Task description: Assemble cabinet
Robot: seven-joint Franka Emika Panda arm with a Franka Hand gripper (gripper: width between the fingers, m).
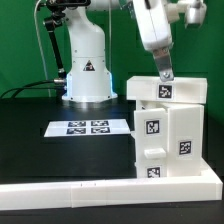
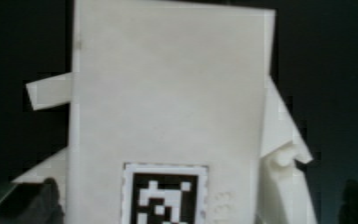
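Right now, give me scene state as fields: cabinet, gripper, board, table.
cabinet: white tagged pieces stacked as a box at exterior view's right, flat top piece overhanging
gripper: down at the top piece; in the wrist view a white piece sits between the fingers
marker board: flat, apart from cabinet
table: black

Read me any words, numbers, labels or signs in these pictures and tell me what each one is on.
No readable words or numbers.
Cabinet: black-and-white square tags, patterns only.
Marker board: four similar tags, no text.
Robot base: a dark triangular sign, too small to read.
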